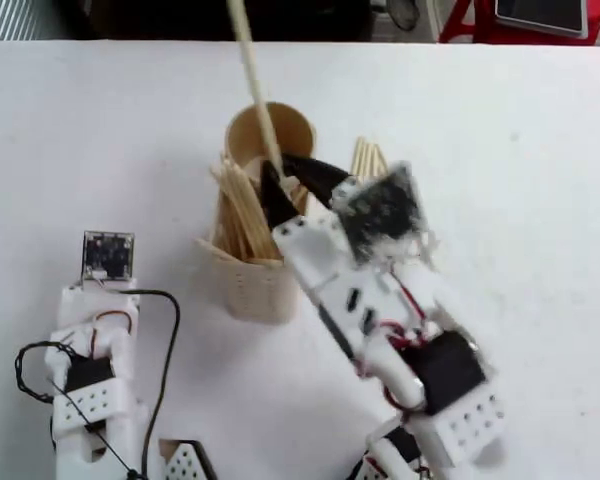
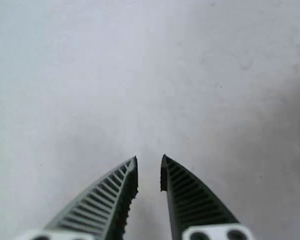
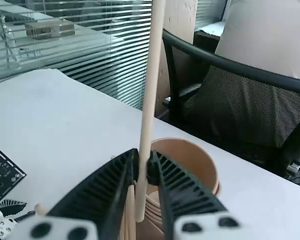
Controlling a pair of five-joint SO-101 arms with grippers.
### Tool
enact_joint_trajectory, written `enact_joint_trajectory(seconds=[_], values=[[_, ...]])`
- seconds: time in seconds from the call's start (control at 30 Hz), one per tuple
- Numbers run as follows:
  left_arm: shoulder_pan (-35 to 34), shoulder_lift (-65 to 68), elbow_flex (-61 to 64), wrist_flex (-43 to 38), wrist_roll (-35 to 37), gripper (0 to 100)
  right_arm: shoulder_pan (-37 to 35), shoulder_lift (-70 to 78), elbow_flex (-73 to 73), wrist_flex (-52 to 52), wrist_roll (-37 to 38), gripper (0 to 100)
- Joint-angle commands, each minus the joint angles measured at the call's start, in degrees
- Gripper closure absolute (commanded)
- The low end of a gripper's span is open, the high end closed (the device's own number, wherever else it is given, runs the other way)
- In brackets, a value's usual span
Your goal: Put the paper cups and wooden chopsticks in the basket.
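A pale woven basket [image 1: 255, 290] stands mid-table with a bundle of wooden chopsticks [image 1: 242, 210] leaning in it. A tan paper cup [image 1: 280, 125] [image 3: 190, 160] sits at its far side. My right gripper [image 1: 277, 165] [image 3: 142, 160] hangs over the basket, shut on one chopstick [image 1: 248, 60] [image 3: 152, 75] that stands nearly upright, its lower end just below the jaws, above the cup's mouth. A few more chopstick ends [image 1: 368, 158] show beside the right wrist. My left gripper [image 2: 149, 167] is slightly open over bare white table, nothing between its fingers; the left arm [image 1: 95, 340] sits at the front left.
A small circuit board [image 1: 108, 255] tops the left arm and a black cable [image 1: 165, 350] loops beside it. The table's far edge [image 1: 380, 42] runs behind the basket, with a black office chair [image 3: 230, 100] beyond it. Bare table lies left of the basket.
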Motion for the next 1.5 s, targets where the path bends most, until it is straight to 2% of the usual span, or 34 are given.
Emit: enact_joint_trajectory(seconds=[0.0, 0.17, 0.4, 0.47, 0.6, 0.67, 0.8, 0.9, 1.0, 1.17, 1.47], values=[[-0.48, -0.92, -0.09, 0.09, -0.70, 90, -1.10, 0.31, -0.09, -2.77, -0.62, 95.1], [-0.48, -0.92, -0.09, 0.09, -0.70, 90, -1.36, 0.31, 0.00, -2.59, -0.62, 79.0], [-0.48, -0.92, -0.09, 0.09, -0.70, 90, -0.04, 0.22, -0.26, -2.07, 0.00, 82.5], [-0.48, -0.92, -0.09, 0.09, -0.70, 90, 4.09, -0.84, -0.97, 2.33, 1.93, 82.5], [-0.48, -0.92, -0.09, 0.09, -0.70, 90, 15.34, -4.18, -3.43, 15.52, 13.19, 82.3], [-0.48, -0.92, -0.09, 0.09, -0.70, 90, 20.97, -5.23, -4.75, 20.88, 16.44, 82.3], [-0.48, -0.92, -0.09, 0.09, -0.70, 90, 34.77, -4.00, -2.37, 23.60, 28.75, 82.2], [-0.48, -0.92, -0.09, 0.09, -0.70, 90, 39.78, 2.07, 1.76, 20.88, 35.78, 82.2], [-0.48, -0.92, -0.09, 0.09, -0.70, 90, 42.42, 11.91, 3.69, 14.20, 36.22, 82.2], [-0.48, -0.92, -0.09, 0.09, -0.70, 90, 40.40, 31.78, -0.26, 8.40, 36.57, 82.2], [-0.48, -0.92, -0.09, 0.09, -0.70, 90, 39.60, 60.79, -17.58, 8.66, 36.22, 82.1]])
